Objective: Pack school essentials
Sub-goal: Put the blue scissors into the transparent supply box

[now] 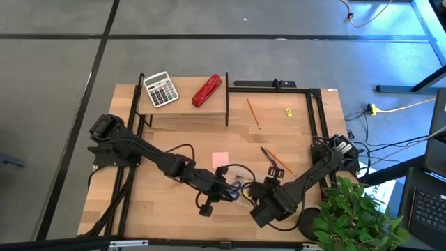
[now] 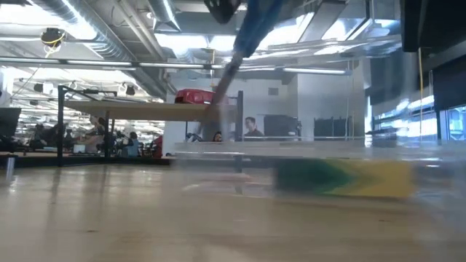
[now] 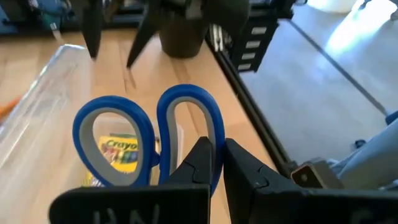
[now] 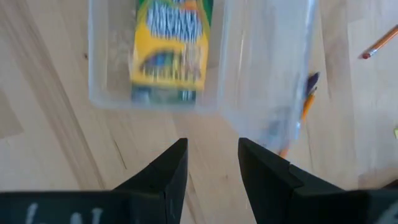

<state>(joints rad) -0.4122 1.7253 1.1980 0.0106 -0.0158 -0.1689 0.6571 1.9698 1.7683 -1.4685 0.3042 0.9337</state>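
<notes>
- While the blue-handled scissors (image 3: pixel 149 140) are carried, the left gripper (image 3: pixel 214 155) is seen clamped tight on one blue loop, near the desk's front edge, about mid-width.
- Directly beneath the scissors, a clear plastic box (image 4: pixel 155 102) is seen, its clear lid (image 4: pixel 273 68) lying open beside it.
- One item is judged packed: a yellow-green crayon box (image 4: pixel 171 46) lies inside the clear box; nothing else can be made out in it.
- The right gripper (image 4: pixel 211 165) is held just short of the box's near wall, fingers part-way apart and empty, toward the front right corner of the desk.
- Scissors are judged next to go in: they are poised over the box but not yet released.
- Left on the desk: a pink sticky-note pad (image 1: pixel 221 160) near the middle, just beyond the grippers; a dark pen (image 1: pixel 269 158) and an orange pencil (image 1: pixel 282 164) crossed beside the right arm; a second orange pencil (image 1: pixel 253 112) toward the back edge; a small yellow piece (image 1: pixel 287 111) near the back right corner.
- Progress is judged early: one item in, one in hand, five or so loose, lid unclosed.
- On a raised shelf (image 1: pixel 182 106) at the back, a calculator (image 1: pixel 160 89) and a red stapler (image 1: pixel 207 90) are noted.
- From table height the blurred crayon box behind clear plastic, the hanging scissors and the raised shelf with the red stapler are made out.
</notes>
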